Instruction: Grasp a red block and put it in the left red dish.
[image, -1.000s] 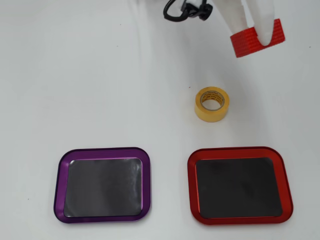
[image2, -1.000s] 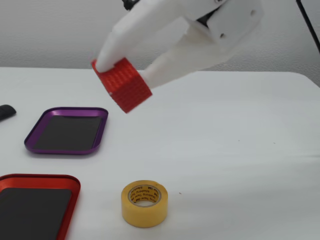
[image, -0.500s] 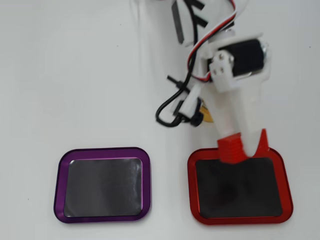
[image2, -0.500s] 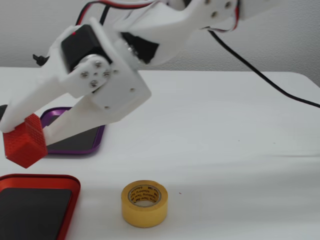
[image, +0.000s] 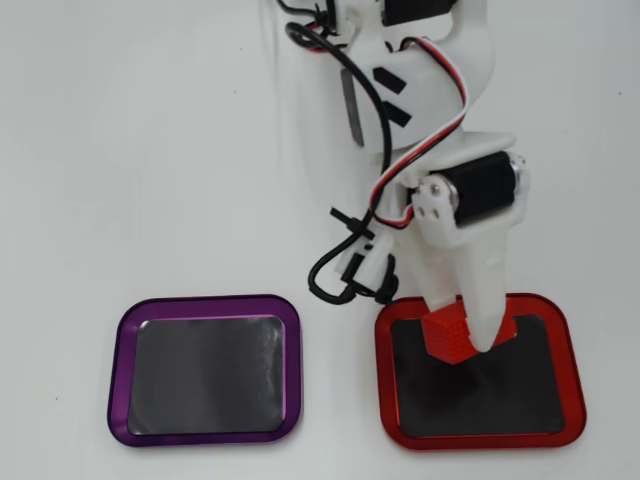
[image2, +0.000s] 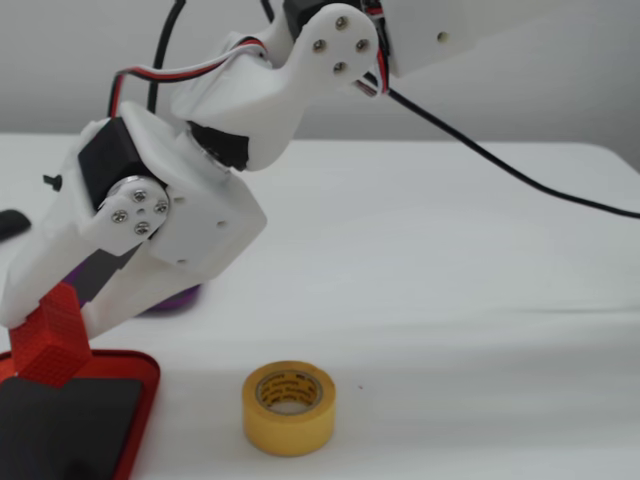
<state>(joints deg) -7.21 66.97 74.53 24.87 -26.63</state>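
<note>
The red block (image: 450, 338) is a small studded brick held tilted between the fingers of my white gripper (image: 470, 335). The gripper is shut on it, over the far part of the red dish (image: 480, 440), which has a glossy red rim and a dark inside. In the overhead view this dish lies at the lower right. In the fixed view the red block (image2: 50, 340) hangs in the gripper (image2: 50, 325) just over the red dish (image2: 145, 385) at the lower left. I cannot tell whether the block touches the dish floor.
A purple-rimmed tray (image: 120, 370) of the same shape lies left of the red dish in the overhead view; a bit of it shows behind the arm in the fixed view (image2: 175, 298). A yellow tape roll (image2: 289, 408) stands right of the red dish. Black cables (image: 330, 270) hang beside the arm.
</note>
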